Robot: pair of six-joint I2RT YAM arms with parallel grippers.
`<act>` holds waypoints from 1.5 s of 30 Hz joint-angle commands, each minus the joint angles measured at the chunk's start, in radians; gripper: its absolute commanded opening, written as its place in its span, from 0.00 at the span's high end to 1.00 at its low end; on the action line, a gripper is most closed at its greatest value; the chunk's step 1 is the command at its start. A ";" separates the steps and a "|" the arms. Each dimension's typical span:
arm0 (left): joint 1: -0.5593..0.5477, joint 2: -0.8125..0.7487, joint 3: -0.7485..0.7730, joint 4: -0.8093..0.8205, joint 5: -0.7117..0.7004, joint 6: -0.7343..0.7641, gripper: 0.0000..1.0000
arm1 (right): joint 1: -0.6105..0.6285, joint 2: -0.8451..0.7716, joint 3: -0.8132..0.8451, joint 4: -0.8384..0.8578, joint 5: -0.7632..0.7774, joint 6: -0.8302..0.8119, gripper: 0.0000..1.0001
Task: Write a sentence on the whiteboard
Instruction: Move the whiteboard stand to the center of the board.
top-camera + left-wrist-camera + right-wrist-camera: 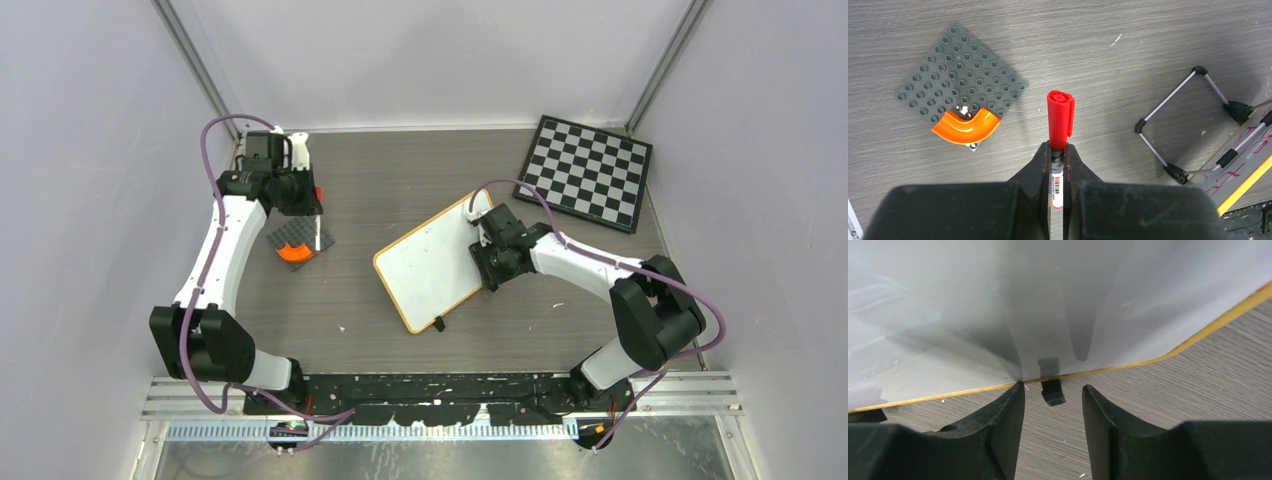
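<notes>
Far left, your left fingers pinch the capped marker. Red writing looks finished; right fingers gape empty at the whiteboard rim.

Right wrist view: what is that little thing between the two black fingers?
In the right wrist view, a small black foot of the whiteboard sits in the gap of the right gripper, whose jaws stand open around it.

The arms were white-shelled with black joints — purple cables alongside; the left pincer and right pincer were black.
</notes>
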 commanded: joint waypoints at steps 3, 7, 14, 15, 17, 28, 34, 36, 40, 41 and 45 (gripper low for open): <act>0.002 0.010 0.050 0.047 0.025 -0.005 1.00 | -0.014 0.012 0.036 0.062 -0.030 -0.036 0.52; 0.003 0.014 0.056 0.049 0.025 -0.001 1.00 | -0.014 0.032 0.046 0.044 -0.077 -0.066 0.54; 0.004 0.023 0.075 0.046 0.025 0.003 1.00 | -0.015 0.070 0.085 -0.015 -0.111 -0.072 0.81; 0.003 0.021 0.074 0.046 0.025 0.004 1.00 | -0.016 0.069 0.093 -0.033 -0.121 -0.065 0.86; 0.004 0.019 0.073 0.048 0.025 0.004 1.00 | -0.016 0.061 0.104 -0.064 -0.124 -0.038 0.97; 0.004 -0.002 0.048 0.060 0.038 -0.013 1.00 | 0.054 -0.129 0.050 -0.134 -0.072 0.055 1.00; 0.004 -0.020 0.044 0.051 0.035 -0.013 1.00 | 0.087 -0.089 0.149 -0.324 -0.048 0.032 1.00; 0.004 -0.025 0.042 0.054 0.035 -0.014 1.00 | 0.087 -0.099 0.153 -0.340 -0.054 0.029 1.00; 0.003 -0.025 0.038 0.055 0.033 -0.012 1.00 | 0.088 -0.079 0.177 -0.395 -0.048 0.022 1.00; 0.004 -0.024 0.038 0.057 0.032 -0.011 1.00 | 0.088 -0.075 0.179 -0.410 -0.048 0.023 1.00; 0.004 -0.015 0.037 0.065 0.038 -0.012 1.00 | 0.089 -0.072 0.151 -0.433 -0.082 0.039 0.82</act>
